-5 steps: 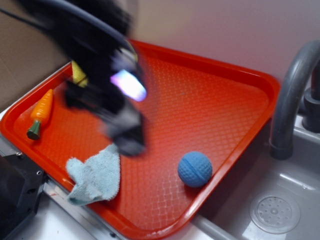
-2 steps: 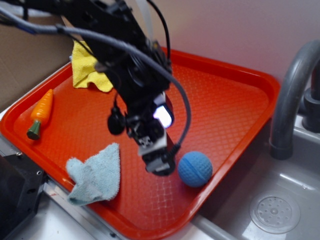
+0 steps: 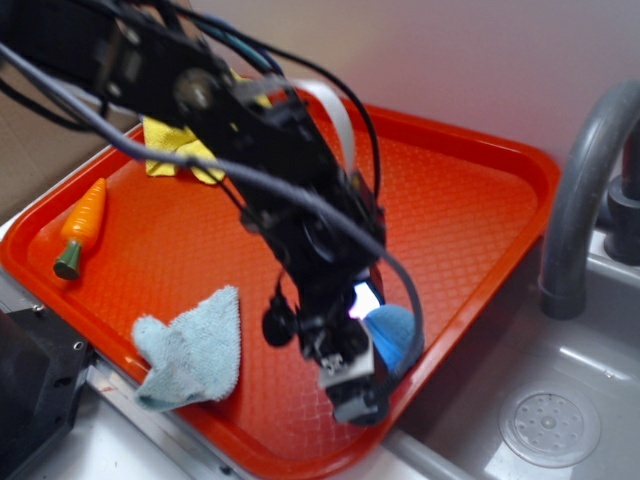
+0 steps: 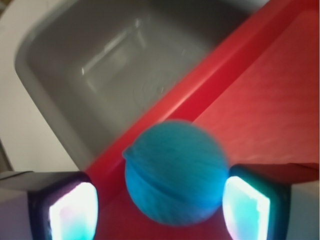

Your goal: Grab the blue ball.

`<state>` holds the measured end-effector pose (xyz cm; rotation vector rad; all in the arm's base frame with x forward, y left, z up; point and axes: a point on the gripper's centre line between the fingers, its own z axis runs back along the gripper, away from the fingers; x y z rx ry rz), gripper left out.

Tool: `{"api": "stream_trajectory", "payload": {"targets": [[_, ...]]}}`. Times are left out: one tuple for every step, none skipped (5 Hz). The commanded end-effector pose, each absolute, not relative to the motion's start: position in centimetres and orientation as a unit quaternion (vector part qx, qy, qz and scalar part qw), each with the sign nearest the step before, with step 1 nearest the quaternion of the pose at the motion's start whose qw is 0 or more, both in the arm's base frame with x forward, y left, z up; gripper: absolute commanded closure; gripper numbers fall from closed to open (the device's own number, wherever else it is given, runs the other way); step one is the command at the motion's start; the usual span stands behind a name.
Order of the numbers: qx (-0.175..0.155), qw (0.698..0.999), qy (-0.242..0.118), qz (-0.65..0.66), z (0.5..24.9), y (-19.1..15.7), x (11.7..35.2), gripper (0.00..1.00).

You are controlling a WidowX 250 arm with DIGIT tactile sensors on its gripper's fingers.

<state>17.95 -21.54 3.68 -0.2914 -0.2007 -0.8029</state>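
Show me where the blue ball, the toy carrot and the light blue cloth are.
blue ball (image 4: 172, 172), wrist view, middle of its front.
toy carrot (image 3: 84, 215), exterior view, orange body.
light blue cloth (image 3: 195, 350), exterior view, centre of the fabric.

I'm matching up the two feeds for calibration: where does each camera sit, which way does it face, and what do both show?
Exterior: mounted off the robot, high at the tray's near side, looking down on the red tray; it shows the black arm and gripper at the blue ball.
Wrist: on the gripper, looking past its two lit pads at the blue ball, the tray rim and the grey sink.
Shared: ball, gripper, tray and sink.
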Motion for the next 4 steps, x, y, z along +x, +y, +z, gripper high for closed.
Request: {"api": "stream_trajectory", "payload": {"targets": [[-0.156,0.896,-0.112,-0.401,4.1,-23.7,16.4,1.00],[-0.149,0.900,-0.120,-0.392,4.3,-23.7,16.7,1.00],[-0.142,0.909,-0.146,-0.365,7.3,-22.4,16.8,1.00],[-0.100,0.925,-0.179,-0.319,12.2,-19.5,16.9,1.00]]}}
